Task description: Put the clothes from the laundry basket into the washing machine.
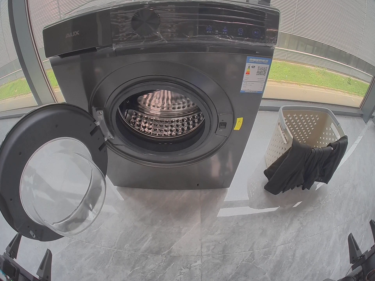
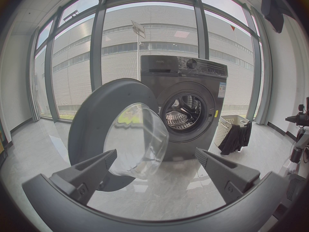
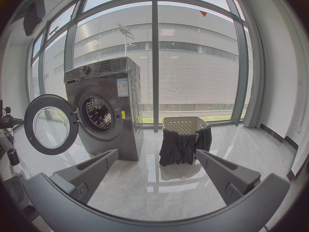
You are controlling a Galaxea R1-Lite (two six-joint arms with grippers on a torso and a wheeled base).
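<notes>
Dark clothes (image 1: 304, 168) drape over the front rim of the white laundry basket (image 1: 312, 116), centre right in the head view, their long axis hanging downward. The washing machine (image 1: 164, 98) at centre faces forward, its door (image 1: 50, 168) open at lower left. The left hand (image 2: 155, 151) and right hand (image 3: 156, 152) are spread wide, empty.

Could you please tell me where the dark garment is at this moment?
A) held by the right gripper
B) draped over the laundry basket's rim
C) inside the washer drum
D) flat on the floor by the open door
B: the dark garment hangs over the near rim of the laundry basket, beside the washing machine.
</notes>
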